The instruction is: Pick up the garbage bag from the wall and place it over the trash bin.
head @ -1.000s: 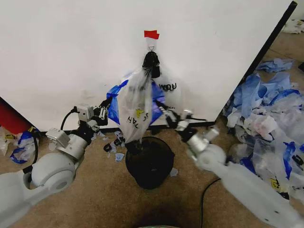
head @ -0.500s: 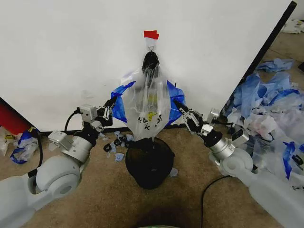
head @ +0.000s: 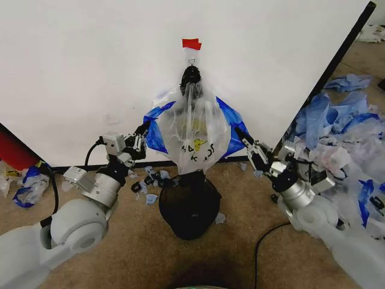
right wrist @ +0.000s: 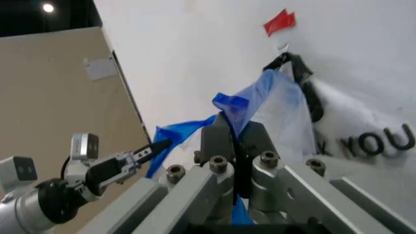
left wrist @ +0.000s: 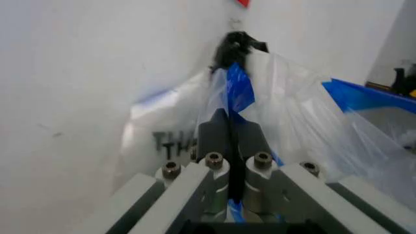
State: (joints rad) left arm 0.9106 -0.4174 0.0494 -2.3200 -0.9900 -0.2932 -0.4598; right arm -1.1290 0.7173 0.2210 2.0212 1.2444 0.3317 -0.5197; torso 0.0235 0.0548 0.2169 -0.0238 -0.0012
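Standing nearest on the brown floor point(head: 126, 247) is the trash bin point(head: 189, 205), w/ blue and clear plastic bags point(head: 343, 144) heaped at the floor's right edge. Behind the bin, the garbage bag point(head: 192, 135) hangs from a hook on the wall point(head: 90, 72), under red tape point(head: 192, 43), its bottom just above the bin's rim. Left claw point(head: 144, 129) is clamped on the bag's left blue edge, right claw point(head: 242, 136) on its right edge, film stretched wide btwn them.
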